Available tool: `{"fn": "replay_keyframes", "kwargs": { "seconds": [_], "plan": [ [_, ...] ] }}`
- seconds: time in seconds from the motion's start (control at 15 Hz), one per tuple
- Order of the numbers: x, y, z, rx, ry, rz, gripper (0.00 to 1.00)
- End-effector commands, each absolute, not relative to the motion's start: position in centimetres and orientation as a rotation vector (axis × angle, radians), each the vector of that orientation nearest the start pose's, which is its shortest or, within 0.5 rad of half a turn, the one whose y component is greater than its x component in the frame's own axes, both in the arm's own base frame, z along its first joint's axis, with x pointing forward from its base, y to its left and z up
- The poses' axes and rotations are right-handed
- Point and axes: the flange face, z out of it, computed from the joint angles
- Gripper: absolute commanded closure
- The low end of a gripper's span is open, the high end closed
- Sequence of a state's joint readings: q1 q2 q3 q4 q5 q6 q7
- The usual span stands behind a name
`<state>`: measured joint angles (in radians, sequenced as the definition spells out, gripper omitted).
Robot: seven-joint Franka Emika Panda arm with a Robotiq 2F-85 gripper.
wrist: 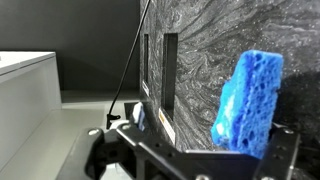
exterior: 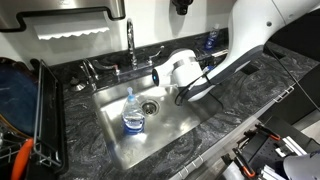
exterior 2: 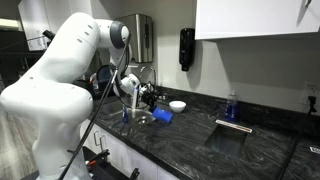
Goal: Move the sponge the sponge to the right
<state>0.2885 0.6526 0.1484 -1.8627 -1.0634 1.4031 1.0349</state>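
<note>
1. My gripper (wrist: 212, 92) has its jaws apart. The black, flat-sided fingers (wrist: 168, 68) stand wide over the stone.
2. The sponge (wrist: 248, 100) sits between them, hard by the finger at the right of the wrist view, with a clear gap to the other finger. It is a bright blue, porous, chunky block with rough, pitted faces. I cannot tell whether it touches that finger.
3. In an exterior view the sponge (exterior 2: 162, 115) shows just below my gripper beside the sink on the counter (exterior 2: 260, 150), which is glossy dark stone with grey marbled veins.
4. To the left lies the sink (exterior: 110, 125), a brushed steel rectangle with a round drain.
5. A clear bottle (exterior: 133, 115) stands upright in the sink. It is ribbed plastic with a blue label whose print is too small to read.
6. Behind the sink rises a slim chrome faucet (exterior: 130, 40).
7. Just beyond the sponge, to the right, is a small white bowl (exterior 2: 177, 105).
8. Farther right, near the wall, stands a dark-blue bottle (exterior 2: 232, 107).
9. On the far wall hangs a black dispenser (exterior 2: 187, 48).
</note>
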Motion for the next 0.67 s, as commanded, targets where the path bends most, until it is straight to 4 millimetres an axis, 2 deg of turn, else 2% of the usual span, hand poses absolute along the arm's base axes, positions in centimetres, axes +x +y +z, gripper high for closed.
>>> {"fn": "replay_keyframes", "kwargs": {
  "seconds": [0.0,0.2,0.6],
  "plan": [
    [52.1,13.3,19.0,1.903,0.016,-0.062,0.00],
    [52.4,12.8,19.5,2.044,0.016,-0.001,0.00],
    [53.1,9.7,20.6,2.350,0.014,0.109,0.00]
  ]
}}
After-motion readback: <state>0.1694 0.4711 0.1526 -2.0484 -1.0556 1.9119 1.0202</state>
